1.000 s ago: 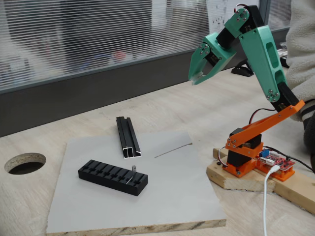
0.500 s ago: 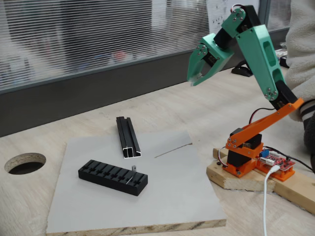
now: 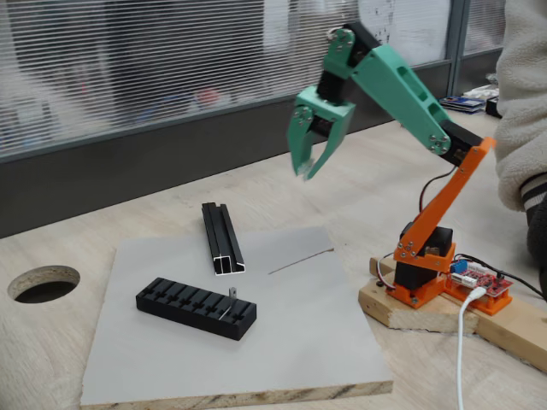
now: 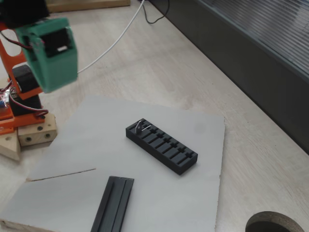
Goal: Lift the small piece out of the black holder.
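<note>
A: Item: piece (image 3: 231, 301), sitting in the end slot of the holder (image 3: 197, 308), on the table.

B: Claw (image 3: 304, 173) hanging high above, nearly shut, empty. Risk: piece being thin, fingers slipping or nudging the holder.

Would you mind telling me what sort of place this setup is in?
Probably an office or lab workbench: a wooden desk with a round cable hole, slatted blinds behind a window, and a small arm's base clamped to a wood block beside a bare circuit board.
</note>
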`<state>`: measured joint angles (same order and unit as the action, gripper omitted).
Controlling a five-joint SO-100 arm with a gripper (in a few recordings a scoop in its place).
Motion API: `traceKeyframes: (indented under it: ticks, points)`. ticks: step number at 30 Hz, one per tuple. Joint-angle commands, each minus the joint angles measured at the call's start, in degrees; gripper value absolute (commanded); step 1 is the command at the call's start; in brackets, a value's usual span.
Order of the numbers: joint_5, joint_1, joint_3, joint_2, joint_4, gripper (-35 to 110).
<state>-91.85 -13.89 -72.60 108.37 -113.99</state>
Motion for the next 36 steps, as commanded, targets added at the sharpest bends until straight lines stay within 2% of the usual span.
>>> traceKeyframes:
  ticks: [1, 5, 32, 36]
  points:
    - [-0.7, 3.5, 1.0, -2.6, -1.6, 5]
    - [-0.7, 6.1, 0.8, -3.5, -1.6, 5]
    - [-0.9, 6.2, -0.6, -7.4, -1.6, 5]
    - [-3.4, 10.4, -0.4, -10.1, -1.5, 5]
